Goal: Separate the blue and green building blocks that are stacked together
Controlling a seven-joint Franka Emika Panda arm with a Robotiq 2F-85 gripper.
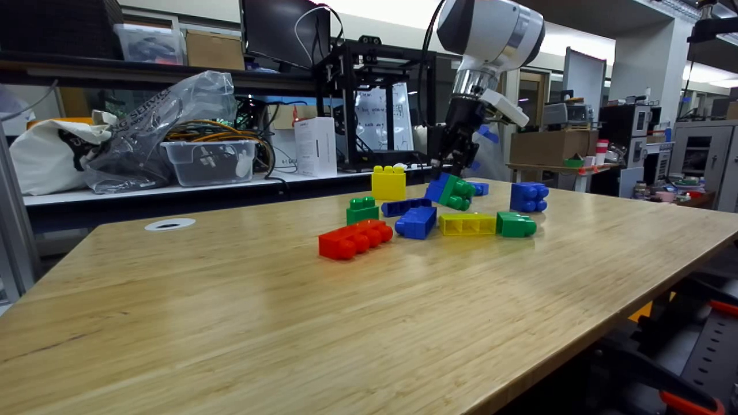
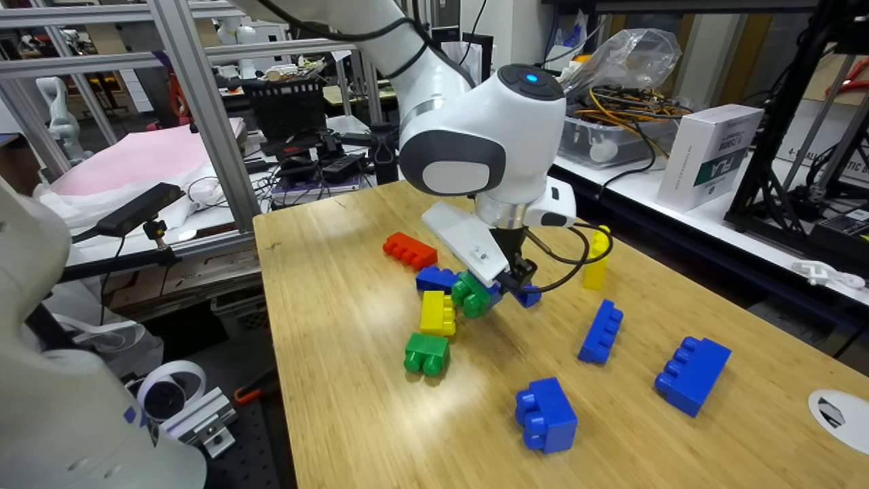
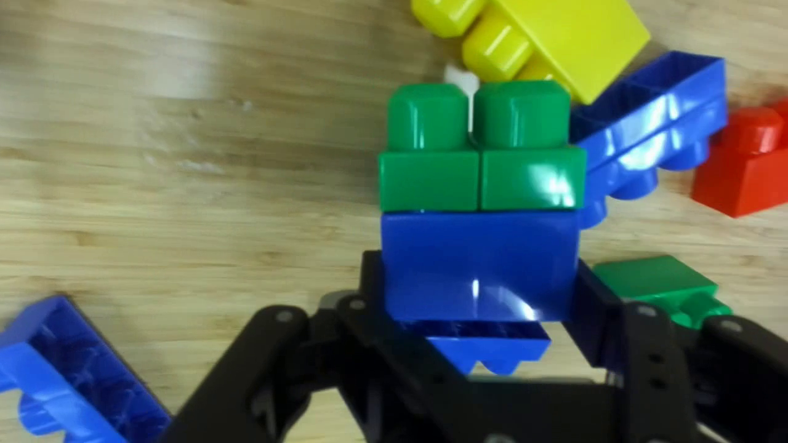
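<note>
Our claw (image 3: 479, 280) is clamped on the blue block (image 3: 480, 264), whose long axis, as far as we see it, runs straight across the grip. The green block (image 3: 482, 179) is joined to it and juts out to one side of the claw, its long axis parallel; its studs (image 1: 459, 202) point away from the claw and, in an exterior view, tip downward. We judge that parting them needs a pull along the studs.
</note>
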